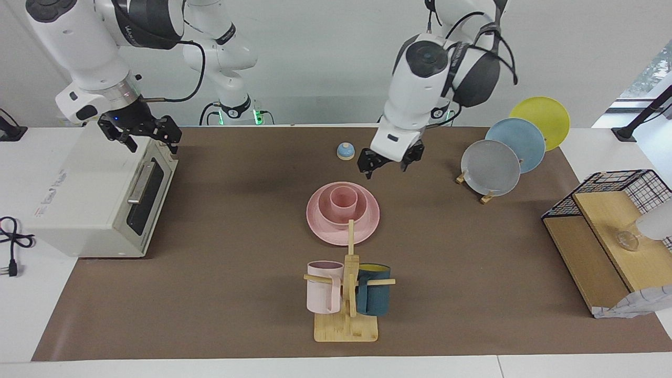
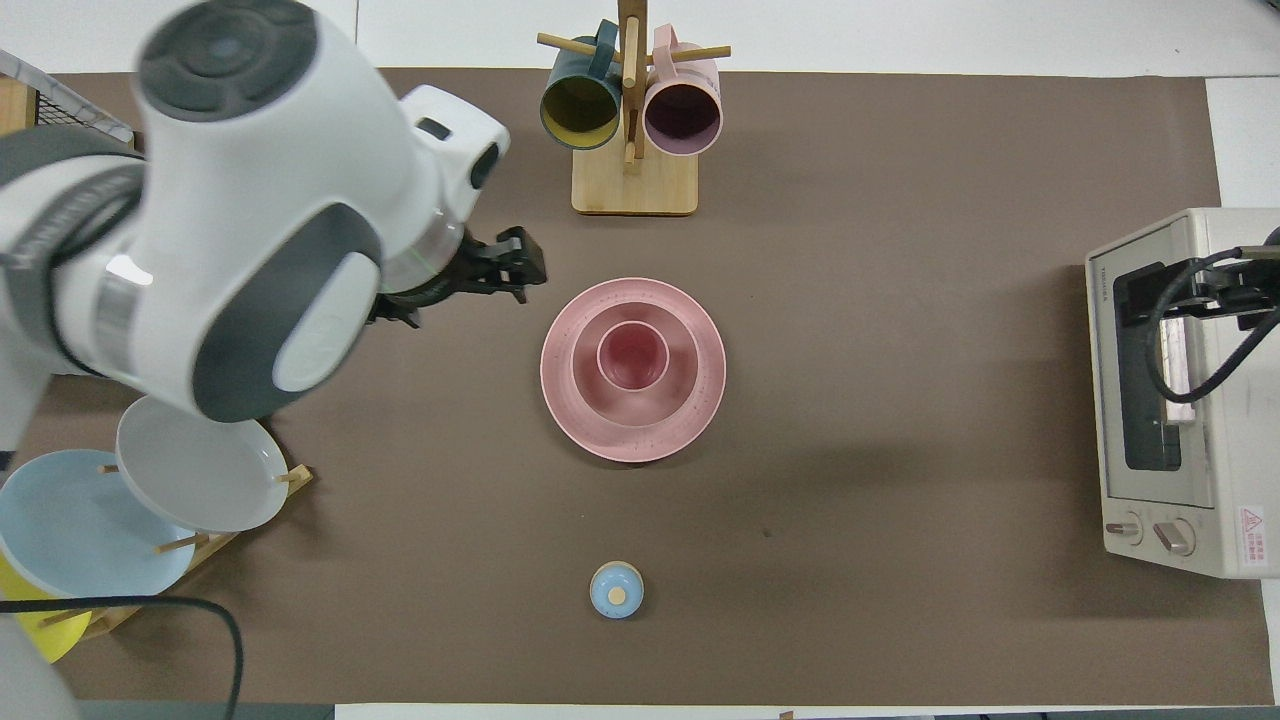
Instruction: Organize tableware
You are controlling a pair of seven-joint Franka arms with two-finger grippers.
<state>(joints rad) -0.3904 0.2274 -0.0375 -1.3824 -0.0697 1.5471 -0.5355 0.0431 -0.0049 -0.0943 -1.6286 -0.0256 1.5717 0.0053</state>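
Observation:
The pink plate (image 1: 328,231) lies in the middle of the brown mat. The pink bowl (image 1: 328,212) sits on it and the pink cup (image 1: 344,199) stands upright in the bowl. In the overhead view the plate (image 2: 640,445), bowl (image 2: 660,405) and cup (image 2: 632,355) form one nested stack. My left gripper (image 1: 388,164) hangs open and empty above the mat, beside the stack toward the left arm's end (image 2: 515,270), touching nothing. My right gripper (image 1: 149,137) is open and empty over the toaster oven (image 2: 1150,295).
A white toaster oven (image 1: 94,205) stands at the right arm's end. A wooden mug rack (image 1: 346,294) with a pale pink and a teal mug stands farther from the robots than the stack. Grey, blue and yellow plates (image 1: 491,168) stand in a rack. A small blue knobbed piece (image 1: 345,151) lies nearer the robots. A wire-and-wood shelf (image 1: 609,226) stands at the left arm's end.

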